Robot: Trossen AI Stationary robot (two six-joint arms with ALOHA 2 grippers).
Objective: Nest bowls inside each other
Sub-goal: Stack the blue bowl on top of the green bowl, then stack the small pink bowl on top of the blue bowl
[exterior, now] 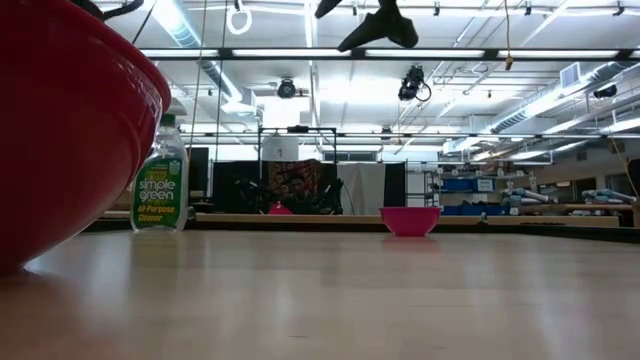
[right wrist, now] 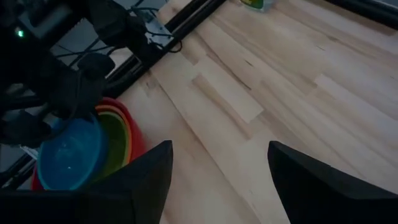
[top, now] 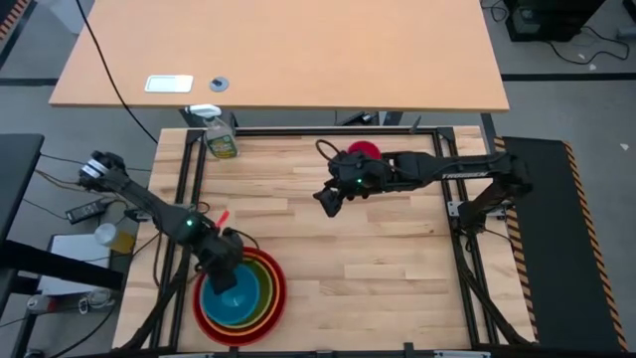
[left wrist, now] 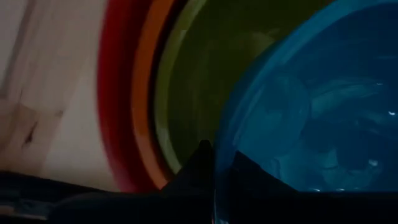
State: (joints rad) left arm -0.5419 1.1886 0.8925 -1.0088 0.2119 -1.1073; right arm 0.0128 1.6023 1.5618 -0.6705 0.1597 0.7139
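Note:
A red bowl (top: 202,316), an orange bowl (top: 275,298) and a yellow-green bowl (top: 260,279) sit nested at the table's near left. Over them is a blue bowl (top: 237,300), with my left gripper (top: 225,263) shut on it. A magenta bowl (top: 365,149) rests on its base near the far edge, beside my right arm. Above the table's middle, my right gripper (top: 328,202) hangs open and holds nothing. My left gripper pinches the blue bowl's rim (left wrist: 216,177) on the side facing the table's far left, one finger inside the bowl and one outside. The fingers come steeply from above. The bowl sits tilted over the yellow-green bowl (left wrist: 193,99); whether it touches it, I cannot tell.
A yellow-green spray bottle (top: 221,139) stands at the far left corner of the table. A black frame rail (top: 298,130) runs round the wooden top. Bare wood lies between the stack and the magenta bowl (exterior: 410,220).

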